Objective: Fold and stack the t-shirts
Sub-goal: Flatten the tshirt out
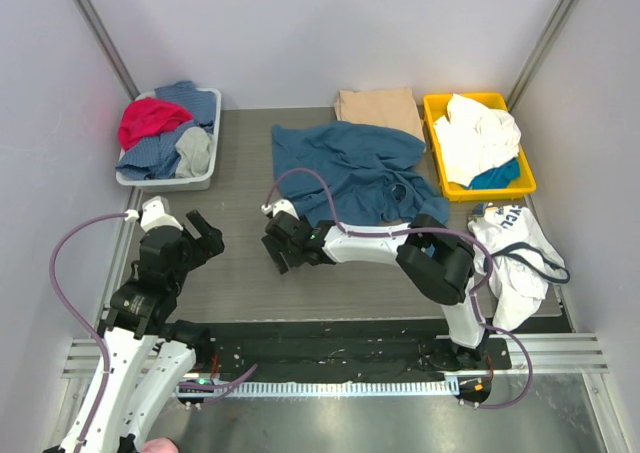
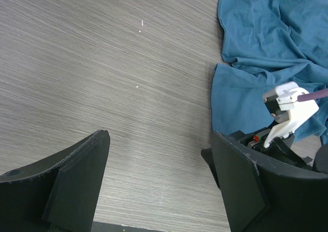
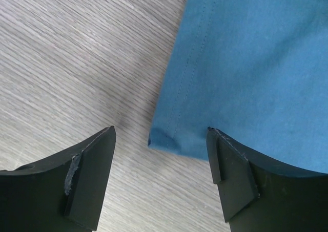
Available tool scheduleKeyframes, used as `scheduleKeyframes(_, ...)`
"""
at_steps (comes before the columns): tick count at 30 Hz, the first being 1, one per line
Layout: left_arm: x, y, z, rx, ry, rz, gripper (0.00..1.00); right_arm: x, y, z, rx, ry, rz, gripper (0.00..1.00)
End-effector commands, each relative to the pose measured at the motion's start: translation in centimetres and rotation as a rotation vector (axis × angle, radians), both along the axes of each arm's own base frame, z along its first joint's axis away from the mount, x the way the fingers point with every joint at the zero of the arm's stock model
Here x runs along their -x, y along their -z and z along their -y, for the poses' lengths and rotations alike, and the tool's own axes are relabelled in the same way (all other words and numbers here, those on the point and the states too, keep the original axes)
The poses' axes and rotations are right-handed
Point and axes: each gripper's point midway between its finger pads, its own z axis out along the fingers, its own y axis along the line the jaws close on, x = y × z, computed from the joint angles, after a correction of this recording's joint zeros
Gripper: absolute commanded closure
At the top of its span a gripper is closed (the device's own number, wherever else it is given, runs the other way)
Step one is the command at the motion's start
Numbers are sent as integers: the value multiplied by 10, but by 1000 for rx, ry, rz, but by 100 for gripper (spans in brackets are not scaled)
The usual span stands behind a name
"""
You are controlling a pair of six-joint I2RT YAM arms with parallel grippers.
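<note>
A large teal-blue t-shirt (image 1: 350, 168) lies crumpled and spread out on the middle of the table. Behind it rests a tan t-shirt (image 1: 378, 108), folded into a rectangle. My right gripper (image 1: 280, 245) hovers at the teal shirt's near-left corner. In the right wrist view the hemmed corner of the teal shirt (image 3: 169, 140) lies flat between the jaws of my right gripper (image 3: 160, 131), which stand open and clear of the cloth. My left gripper (image 1: 203, 238) is open over bare table to the left. In the left wrist view my left gripper (image 2: 160, 134) holds nothing, and the teal shirt (image 2: 271, 32) lies to its right.
A grey bin (image 1: 205, 173) of mixed clothes stands at the back left. A yellow bin (image 1: 432, 123) with white and blue cloth stands at the back right. A white printed shirt (image 1: 510, 248) lies crumpled at the right edge. Walls close in on three sides.
</note>
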Motion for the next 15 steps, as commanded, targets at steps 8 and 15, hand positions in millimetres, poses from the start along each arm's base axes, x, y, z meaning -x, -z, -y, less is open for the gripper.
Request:
scheduleKeyframes(8,-5,-3,-3,-7,-21,16,15,-5,28,-4,39,-8,-7,45)
scheduleKeyframes(15,-10,-3,-2,-7,-24,18,15,0,43,17,68,17,-24,71)
